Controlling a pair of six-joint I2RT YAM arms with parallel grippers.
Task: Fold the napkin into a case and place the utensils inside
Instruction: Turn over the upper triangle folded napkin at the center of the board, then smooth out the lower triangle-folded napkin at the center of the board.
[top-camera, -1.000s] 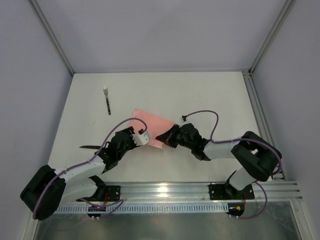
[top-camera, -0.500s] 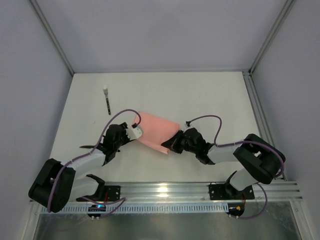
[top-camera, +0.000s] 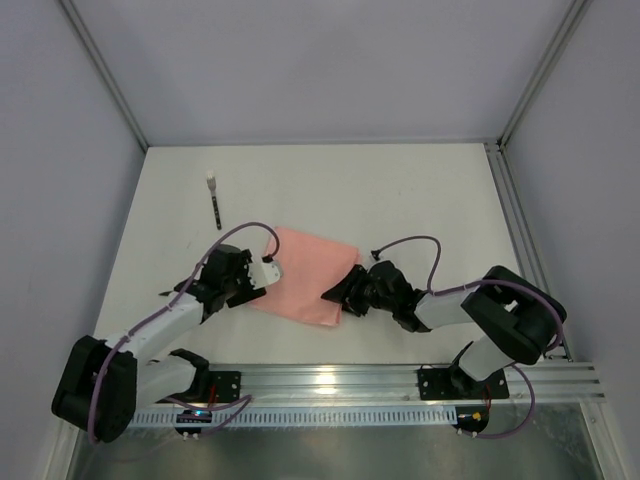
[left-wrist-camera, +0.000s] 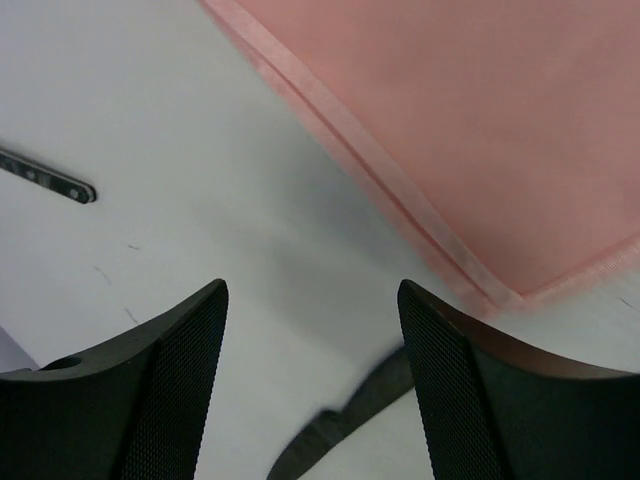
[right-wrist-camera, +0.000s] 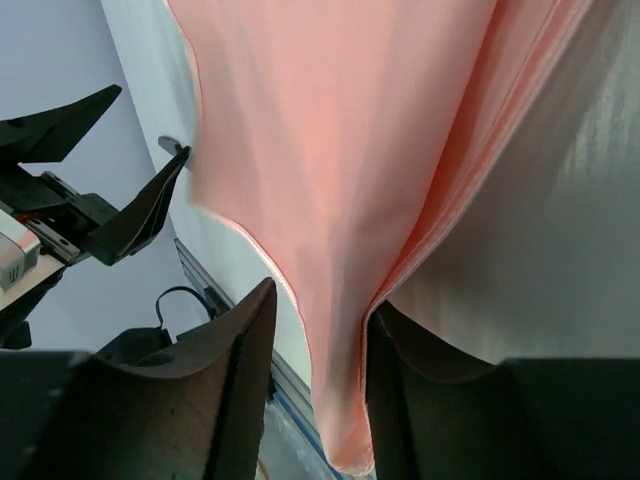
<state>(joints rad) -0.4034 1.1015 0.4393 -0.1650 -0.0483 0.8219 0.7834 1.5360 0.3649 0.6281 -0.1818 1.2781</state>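
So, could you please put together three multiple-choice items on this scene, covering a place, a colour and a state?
1. Where is the pale-tipped black utensil?
A. Lying on top of the napkin
B. On the bare table, beyond the napkin's far-left corner
C. Tucked inside the napkin

2. What colour is the napkin?
A. Blue
B. White
C. Salmon pink

3. How does the left gripper stand?
A. Open, holding nothing
B. Shut on the napkin
C. Shut on a utensil

Answers:
1 B: the top view shows it alone on the white surface, apart from the cloth.
2 C: every view shows pink cloth.
3 A: the left wrist view shows its jaws apart with a dark utensil on the table between them.
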